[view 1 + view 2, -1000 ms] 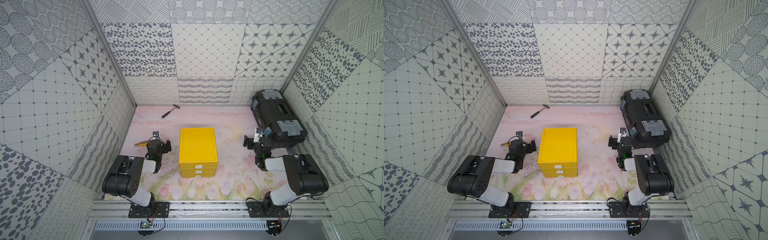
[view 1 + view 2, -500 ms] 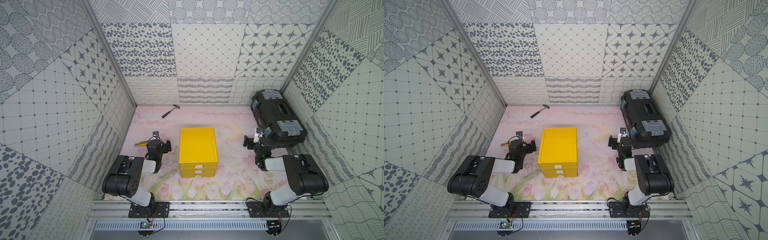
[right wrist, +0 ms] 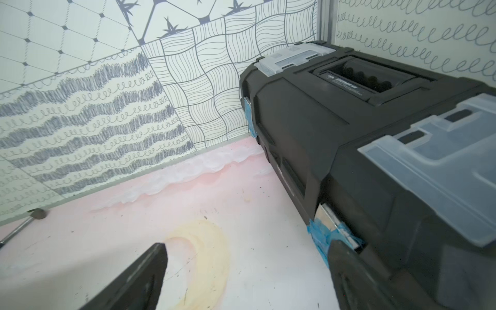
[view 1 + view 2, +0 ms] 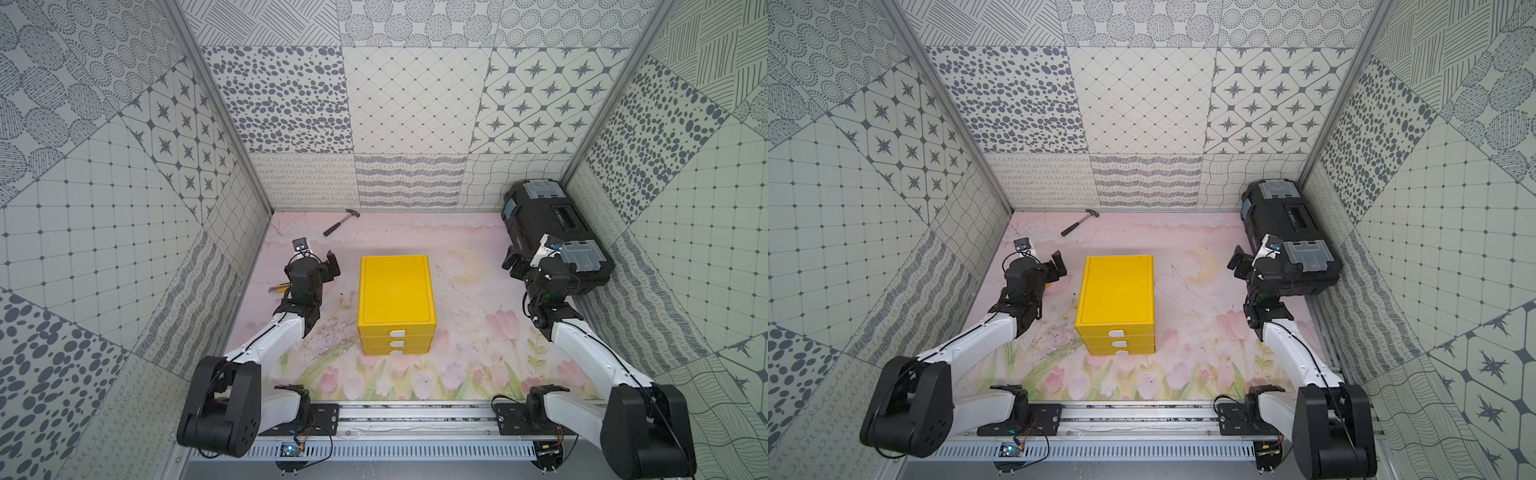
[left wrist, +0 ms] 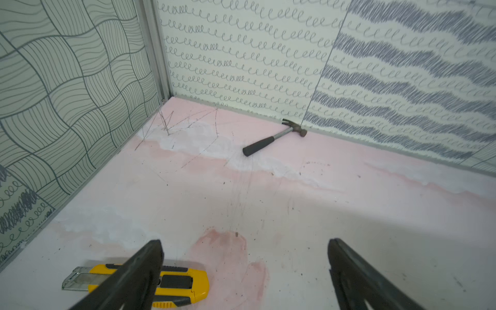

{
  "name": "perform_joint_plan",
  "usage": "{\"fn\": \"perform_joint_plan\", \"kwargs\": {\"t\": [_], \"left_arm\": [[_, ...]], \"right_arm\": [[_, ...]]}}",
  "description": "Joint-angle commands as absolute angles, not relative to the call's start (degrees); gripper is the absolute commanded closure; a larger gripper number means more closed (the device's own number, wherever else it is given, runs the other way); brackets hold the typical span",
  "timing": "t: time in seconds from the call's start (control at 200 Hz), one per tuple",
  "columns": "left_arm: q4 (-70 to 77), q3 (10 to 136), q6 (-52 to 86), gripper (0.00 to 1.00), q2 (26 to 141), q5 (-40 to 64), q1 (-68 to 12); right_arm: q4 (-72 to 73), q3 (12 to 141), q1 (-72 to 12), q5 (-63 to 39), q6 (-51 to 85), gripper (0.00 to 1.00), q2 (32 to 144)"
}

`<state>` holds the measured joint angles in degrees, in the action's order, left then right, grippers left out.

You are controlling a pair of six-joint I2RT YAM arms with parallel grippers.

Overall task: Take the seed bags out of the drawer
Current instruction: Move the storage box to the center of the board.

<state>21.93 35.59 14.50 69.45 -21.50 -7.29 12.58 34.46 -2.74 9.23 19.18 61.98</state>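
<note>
Yellow cabinet [image 4: 395,291] sits in the middle of the table [image 4: 465,332], all three drawers [image 4: 376,333] pushed in; seed bags hidden from view; left fingers [image 5: 139,273] spread wide and empty beside the cabinet, a knife [image 5: 198,281] just under one of them; hammer [image 5: 271,141] off by the back wall; right fingers [image 3: 139,276] out on the other side, parted too, empty, one perhaps brushing the toolbox [image 3: 349,150].

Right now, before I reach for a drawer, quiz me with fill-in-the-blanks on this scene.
The yellow cabinet has ___ drawers, all shut.
The hammer lies by the ___ wall.
The open left gripper hangs above a yellow ___.
The open right gripper is beside the black ___.
Missing: three; back; utility knife; toolbox.
</note>
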Motion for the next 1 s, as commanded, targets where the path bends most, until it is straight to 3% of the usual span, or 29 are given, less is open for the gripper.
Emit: {"fn": "perform_joint_plan", "kwargs": {"t": [0.0, 0.025, 0.135, 0.205, 0.31, 0.59, 0.811, 0.876, 0.961, 0.996], "left_arm": [[-7.1, 39.9, 34.1, 0.05, 59.0, -23.0, -8.7], [-10.2, 40.1, 35.4, 0.10, 57.4, -20.0, -8.7], [-18.7, 39.5, 39.9, 0.55, 51.9, -5.4, -8.8], [-23.2, 37.8, 42.5, 0.77, 50.1, 0.0, -9.3], [-27.8, 34.6, 45.3, 1.00, 49.8, 5.4, -10.3], [-26.2, 26.8, 50.6, 1.00, 49.1, 5.4, -18.5], [-26.0, 24.4, 52.7, 1.00, 49.8, 5.9, -21.1], [-26.0, 23.4, 53.5, 1.00, 49.2, 6.6, -21.7], [-27.4, 22.0, 54.7, 1.00, 47.4, 7.6, -23.0], [-28.6, 21.4, 55.5, 0.93, 46.5, 7.7, -23.7]], "right_arm": [[-2.2, 38.1, -2.6, -2.5, 27.4, 0.17, 58.9], [-3.8, 38.6, -2.5, -5.1, 28.2, 0.21, 58.4], [-8.1, 38.3, -3.6, -13.4, 32.9, 0.38, 56.7], [-9.7, 36.9, -6.7, -15.8, 34.5, 0.48, 56.5], [-12.0, 34.2, -15.1, -14.3, 35.0, 0.56, 56.5], [-11.2, 26.0, -34.7, -6.1, 40.1, 0.81, 58.0], [-1.6, 17.2, -46.4, -4.5, 46.8, 0.87, 55.8], [1.2, 15.2, -50.5, -3.0, 48.2, 0.86, 55.6], [4.7, 13.7, -55.6, -1.0, 48.8, 0.72, 55.8], [5.0, 13.4, -57.8, 0.6, 48.7, 0.68, 55.9]]}}
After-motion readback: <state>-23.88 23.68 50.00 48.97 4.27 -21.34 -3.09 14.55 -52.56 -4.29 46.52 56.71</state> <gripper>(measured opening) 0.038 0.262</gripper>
